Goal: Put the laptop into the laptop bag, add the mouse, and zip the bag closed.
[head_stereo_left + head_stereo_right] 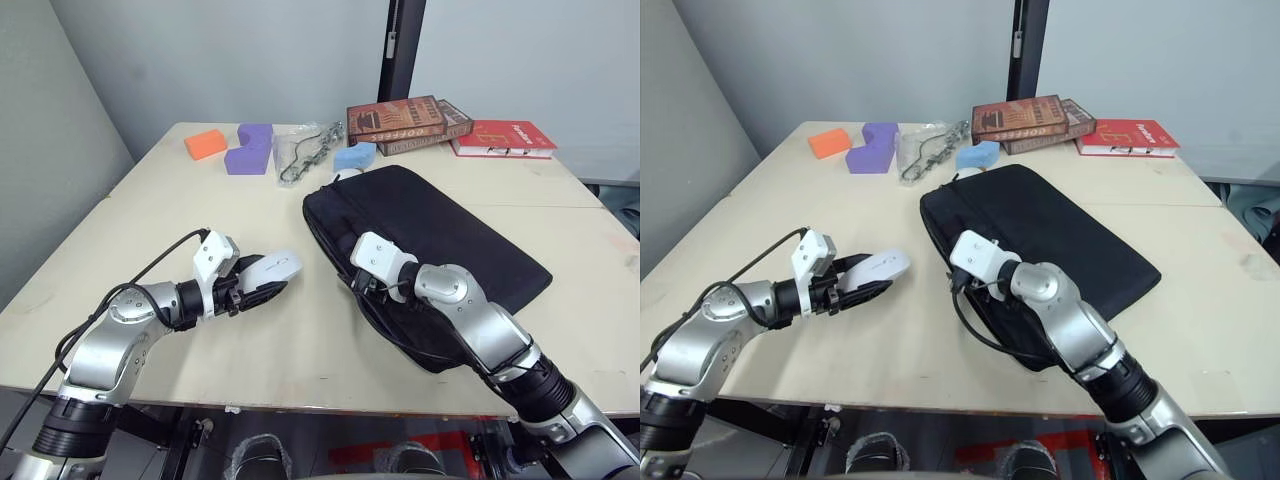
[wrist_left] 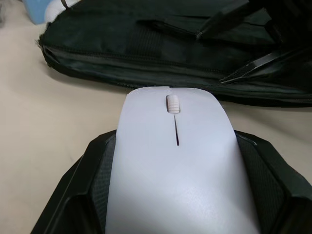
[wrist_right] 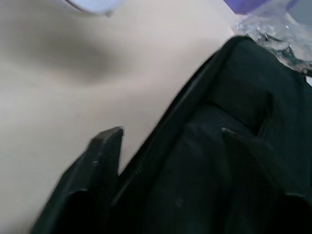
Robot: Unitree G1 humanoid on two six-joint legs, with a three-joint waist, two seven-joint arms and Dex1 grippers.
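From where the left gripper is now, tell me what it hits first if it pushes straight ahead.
Most likely the laptop bag. The left gripper, shut on the mouse, points across bare table at the bag's near long edge. The right gripper works that same edge; depth between them is unclear.

The flat red book (image 1: 503, 138) at the far edge of the table (image 1: 150, 230) has pale letters on its cover, but they are too small to read. The two brown books (image 1: 408, 119) stacked next to it have a picture and some tiny words on top, and those cannot be read either. The smooth white mouse (image 2: 175, 170) has no words or marks on it, just a little wheel and a thin line. The big black fabric laptop bag (image 1: 450, 235) shows no label.
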